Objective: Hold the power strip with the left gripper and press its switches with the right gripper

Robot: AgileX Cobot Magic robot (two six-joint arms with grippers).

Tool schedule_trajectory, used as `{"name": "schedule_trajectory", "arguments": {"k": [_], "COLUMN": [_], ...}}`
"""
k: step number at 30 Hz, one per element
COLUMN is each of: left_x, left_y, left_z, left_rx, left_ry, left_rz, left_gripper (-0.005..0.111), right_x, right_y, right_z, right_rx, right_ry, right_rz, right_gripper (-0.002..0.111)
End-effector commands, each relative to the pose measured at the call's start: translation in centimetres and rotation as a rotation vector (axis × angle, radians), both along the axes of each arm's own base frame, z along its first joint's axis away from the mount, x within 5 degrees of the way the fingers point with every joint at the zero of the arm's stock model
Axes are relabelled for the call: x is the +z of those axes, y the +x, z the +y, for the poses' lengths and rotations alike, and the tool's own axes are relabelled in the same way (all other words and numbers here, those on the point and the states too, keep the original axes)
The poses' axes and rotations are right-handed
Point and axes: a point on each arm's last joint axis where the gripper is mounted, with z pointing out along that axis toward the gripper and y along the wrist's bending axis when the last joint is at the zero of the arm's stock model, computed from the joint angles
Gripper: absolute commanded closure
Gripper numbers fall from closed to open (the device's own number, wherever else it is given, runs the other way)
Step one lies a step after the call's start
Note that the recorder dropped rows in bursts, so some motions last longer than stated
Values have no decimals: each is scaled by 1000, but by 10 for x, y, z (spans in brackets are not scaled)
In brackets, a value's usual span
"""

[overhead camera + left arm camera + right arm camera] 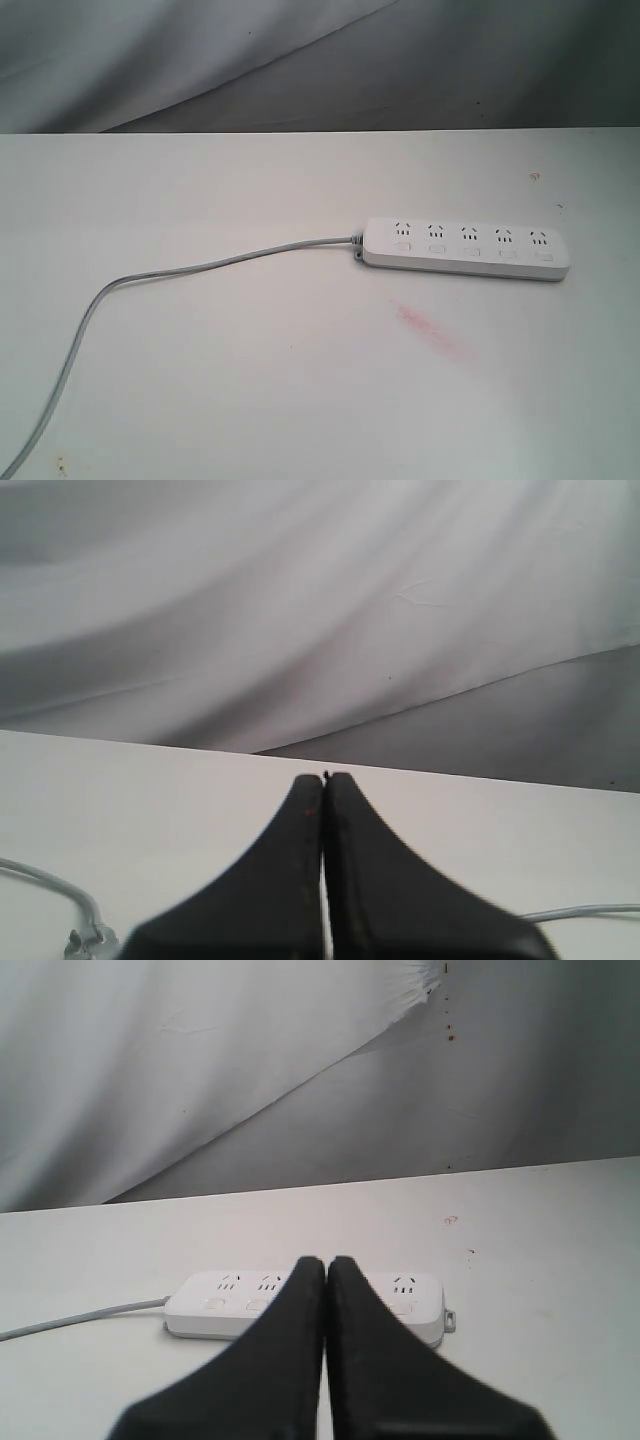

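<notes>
The white power strip (466, 249) lies flat on the table at centre right, its row of small switches (472, 251) along the near side. Its light-grey cord (200, 266) runs left and curls down to the front left corner. Neither arm shows in the exterior view. In the right wrist view my right gripper (327, 1260) is shut with nothing in it, and the power strip (215, 1305) lies just beyond the fingertips, its middle hidden by them. My left gripper (325, 777) is shut and empty over bare table, with cord (60, 890) on either side.
A pink smear (428, 328) marks the white table (250, 380) in front of the strip. Grey cloth (300, 60) hangs behind the table's far edge.
</notes>
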Motion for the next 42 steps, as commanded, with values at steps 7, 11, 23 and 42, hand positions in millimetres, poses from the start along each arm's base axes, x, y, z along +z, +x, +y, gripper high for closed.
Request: {"name": "schedule_trajectory", "arguments": {"k": [7,11,23,42], "left_x": [0,0,0,0], "left_y": [0,0,0,0], "left_z": [0,0,0,0], "left_rx": [5,5,5,5], "left_ry": [3,3,5,5], "left_rz": [-16,-16,-16,-16], "left_gripper": [107,107,107,107], "right_x": [-2,-2,-2,-1], "right_y": [0,0,0,-1], "right_z": [-1,-1,-1,2], "right_rx": [-8,-8,-8,28], "right_ry": [-6,-6,-6,-104], "right_rz": [3,3,3,-35], "right_gripper": [108,108,108,108]}}
